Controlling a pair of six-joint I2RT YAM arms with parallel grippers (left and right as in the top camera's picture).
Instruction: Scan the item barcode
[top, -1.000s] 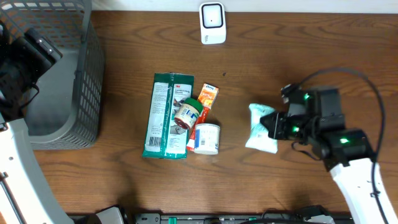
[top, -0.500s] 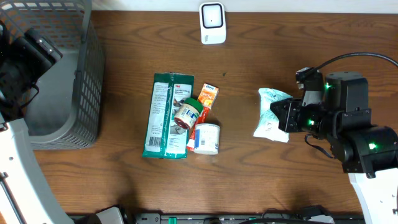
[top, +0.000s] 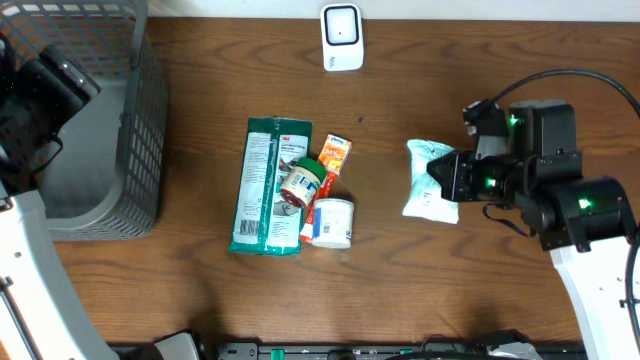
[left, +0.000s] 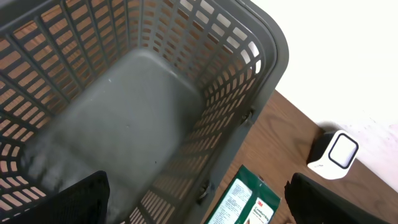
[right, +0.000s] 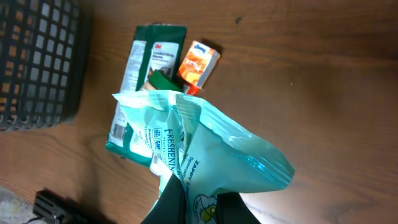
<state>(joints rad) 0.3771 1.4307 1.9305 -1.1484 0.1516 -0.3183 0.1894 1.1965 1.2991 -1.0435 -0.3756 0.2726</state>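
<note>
A light teal wipes pouch (top: 426, 181) hangs above the table right of centre, and my right gripper (top: 449, 180) is shut on it. In the right wrist view the two dark fingers pinch the pouch's lower edge (right: 211, 149), with my right gripper (right: 202, 198) at the bottom of the frame. No barcode is clear on the pouch. The white scanner (top: 342, 38) stands at the table's far edge, also in the left wrist view (left: 336, 152). My left gripper (left: 199, 205) hangs open over the grey basket with nothing between its fingers.
The grey plastic basket (top: 140, 150) stands at the far left. In the table's middle lie a green 3M packet (top: 262, 185), an orange box (top: 335, 153), a jar with a green lid (top: 303, 183) and a white tub (top: 332, 222).
My right gripper has carried the pouch up off the table and toward the far side, first right, then back left a little. The left arm has not moved.
</note>
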